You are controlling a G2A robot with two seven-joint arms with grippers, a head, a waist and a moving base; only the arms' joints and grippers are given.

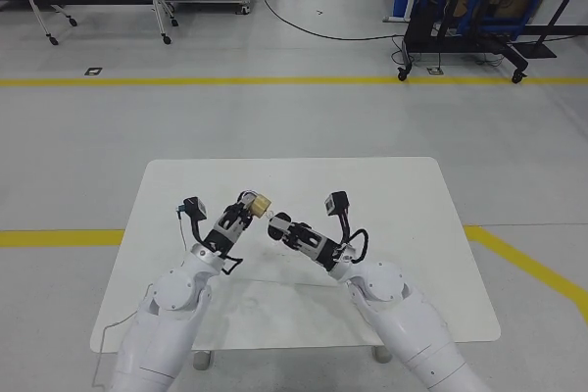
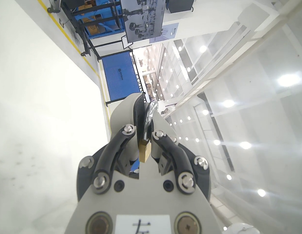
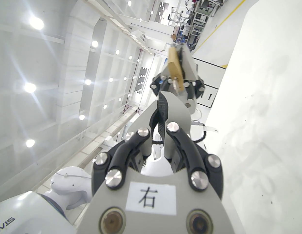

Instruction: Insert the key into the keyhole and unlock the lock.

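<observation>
A pale grey floor (image 1: 294,118) crossed by yellow lines (image 1: 274,80) surrounds the white worktop (image 1: 412,196). A dark wheeled frame (image 1: 461,44) stands at the far right of the room. The left wrist view takes in a blue panel (image 2: 120,77) and rows of ceiling lights.

Both arms meet over the middle of the worktop, held above its surface. The left end effector (image 1: 247,209) is clamped on the brass lock (image 1: 262,205), whose body sticks out past the fingertips towards the other arm. The right end effector (image 3: 163,98) has its fingers pressed together, its tip near the lock but apart from it. Whether anything thin sits between those fingers cannot be made out.

A small silver piece (image 3: 176,85) shows at the lock's near end, too small to identify. In the left wrist view the lock is mostly hidden by the fingers.
</observation>
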